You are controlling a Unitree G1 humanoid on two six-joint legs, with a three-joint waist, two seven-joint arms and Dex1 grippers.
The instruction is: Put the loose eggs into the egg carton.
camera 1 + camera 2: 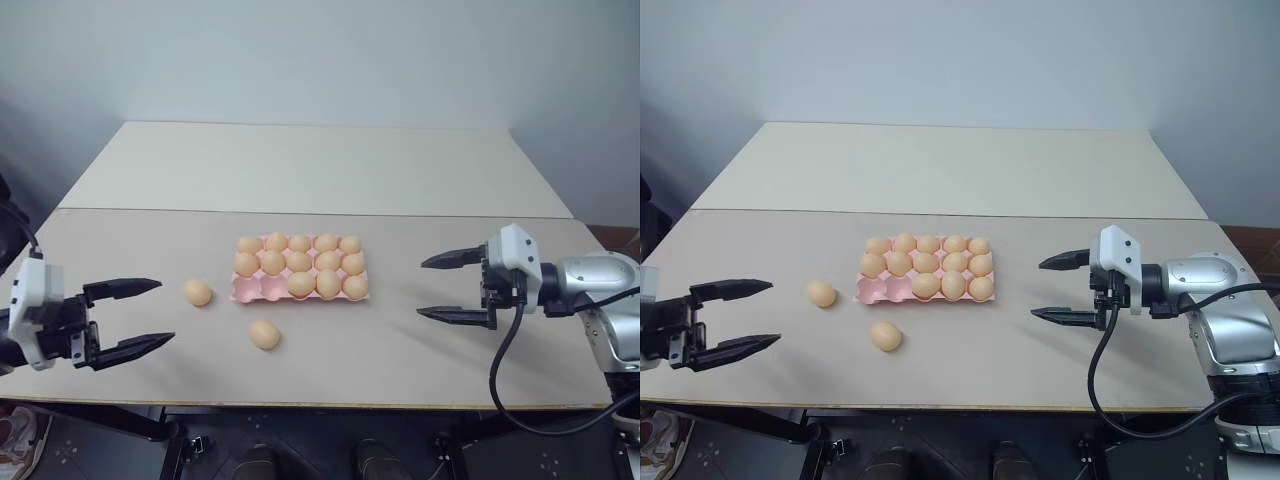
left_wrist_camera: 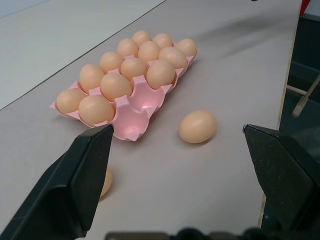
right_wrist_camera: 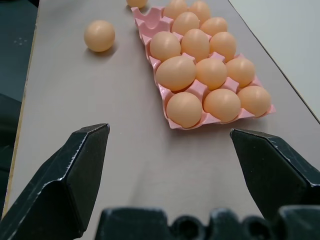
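Eggs fill thirteen of the fifteen cups in the pink egg carton (image 1: pixel 258 291), which lies flat on the table (image 1: pixel 400 350) with its long axis running from the robot's left to its right, squarely between the two arms. The two empty cups (image 2: pixel 137 112) sit side by side in the row nearest the robot, at the carton's left end. Two loose eggs rest on the tabletop off that same corner: one loose egg (image 1: pixel 197 292) lies just left of the carton's left edge, apart from it, and the other loose egg (image 1: pixel 265 334) lies just in front of the carton's near edge, towards the robot, its long axis roughly along the carton's. The left gripper (image 1: pixel 135 319) hovers above the table well to the left of the carton, its fingers spread wide and empty, pointing towards the carton, with the nearer loose egg between it and the carton. The right gripper (image 1: pixel 445 287) hovers well to the right of the carton, likewise wide and empty, pointing left at the carton's right end.
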